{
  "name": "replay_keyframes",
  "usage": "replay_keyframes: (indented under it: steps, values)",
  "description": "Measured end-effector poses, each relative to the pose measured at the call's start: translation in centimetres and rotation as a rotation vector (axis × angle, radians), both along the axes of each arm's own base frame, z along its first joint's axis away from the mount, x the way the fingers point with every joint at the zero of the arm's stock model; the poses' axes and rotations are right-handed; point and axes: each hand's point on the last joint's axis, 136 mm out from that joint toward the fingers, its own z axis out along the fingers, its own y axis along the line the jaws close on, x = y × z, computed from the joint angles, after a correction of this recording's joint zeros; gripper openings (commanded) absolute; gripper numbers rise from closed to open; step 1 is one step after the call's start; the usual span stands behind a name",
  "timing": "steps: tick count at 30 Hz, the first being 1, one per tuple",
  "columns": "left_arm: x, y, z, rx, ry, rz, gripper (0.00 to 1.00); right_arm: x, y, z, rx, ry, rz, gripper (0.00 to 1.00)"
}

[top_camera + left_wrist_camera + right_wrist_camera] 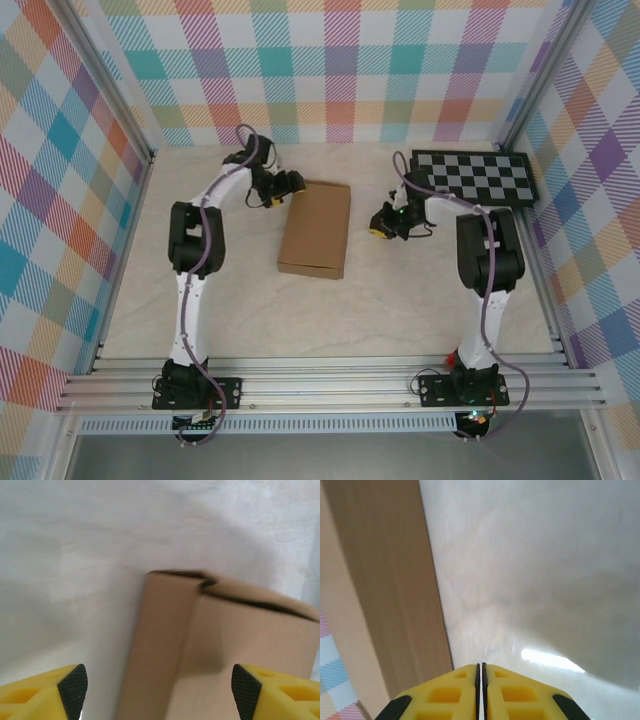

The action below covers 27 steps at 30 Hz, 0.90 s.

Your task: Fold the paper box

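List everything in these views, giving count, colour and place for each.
paper box: one, brown, shallow box shape, mid-table between the arms.
checkerboard panel: one, black and white, far right of the table.
table: one, cream, under everything.
walls: three, pastel plaid, on the left, far and right sides.
frame rails: silver, along the near edge.
left arm: one, black and white, left of the box.
right arm: one, black and white, right of the box.
left claw: yellow with black pads, open, over a box corner.
right claw: yellow, shut, right of the box, apart from it.
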Motion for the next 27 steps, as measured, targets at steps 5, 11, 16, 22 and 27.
replay_keyframes:
  steps: [5, 11, 16, 22, 27]
  values:
    - [-5.5, 5.8, 3.5, 0.007, 0.007, 0.103, 0.80, -5.5, 1.5, 0.1, 0.004, 0.024, 0.068, 0.12]
    - [-13.9, 4.0, 2.8, -0.054, 0.033, 0.087, 0.79, -9.9, 5.2, -0.7, 0.009, 0.047, 0.180, 0.12]
    - [-18.1, 1.2, -1.1, -0.063, 0.127, 0.031, 0.79, -10.8, 6.8, -0.7, 0.017, 0.036, 0.213, 0.12]
    - [-18.5, 0.9, -1.4, -0.084, 0.108, 0.046, 0.79, -11.6, 6.9, -1.7, 0.011, 0.045, 0.208, 0.12]
    - [-18.4, -0.5, -0.9, -0.108, 0.066, 0.033, 0.79, -12.2, 6.9, -2.4, 0.017, 0.056, 0.198, 0.12]
